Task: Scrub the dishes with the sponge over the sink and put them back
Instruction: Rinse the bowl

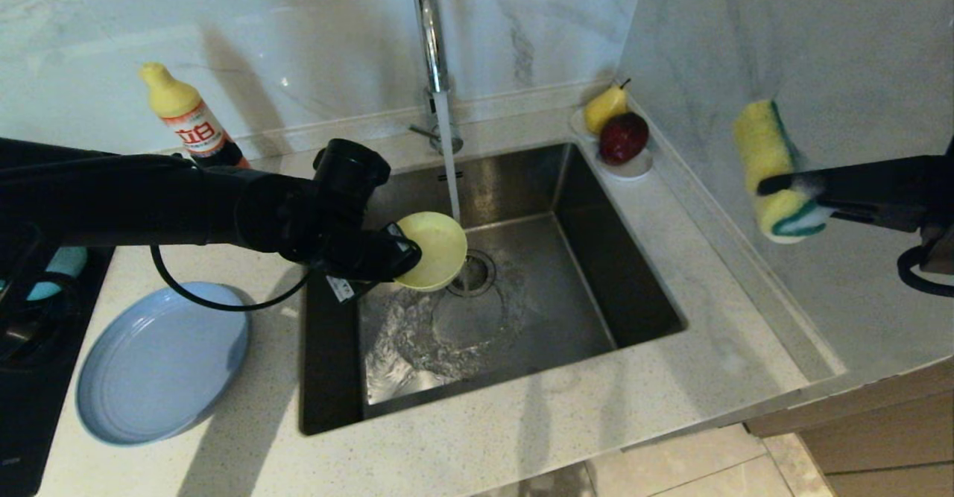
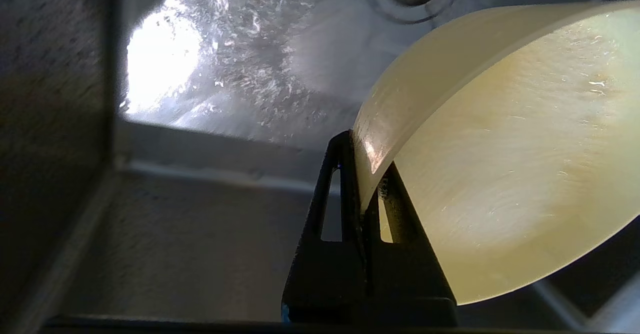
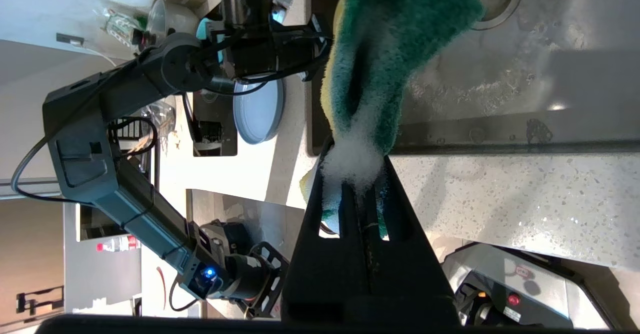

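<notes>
Your left gripper (image 1: 406,258) was clamped on the yellow bowl's (image 1: 434,249) rim over the sink (image 1: 633,288), beside the running stream. Your right gripper (image 1: 771,184) pinched the soapy sponge (image 1: 771,173) well off to the right above the counter (image 1: 708,363). Rinsing appeared due; next, you likely needed to move the bowl into the stream.

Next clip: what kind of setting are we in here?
Most likely a home kitchen counter: a square stainless-steel sink set in pale speckled stone, a tall chrome tap running water, a yellow-capped dish-soap bottle against the marble-look wall, and a white saucer of fruit.

Head cam high, wrist cams close – shared sink (image 1: 581,273)
</notes>
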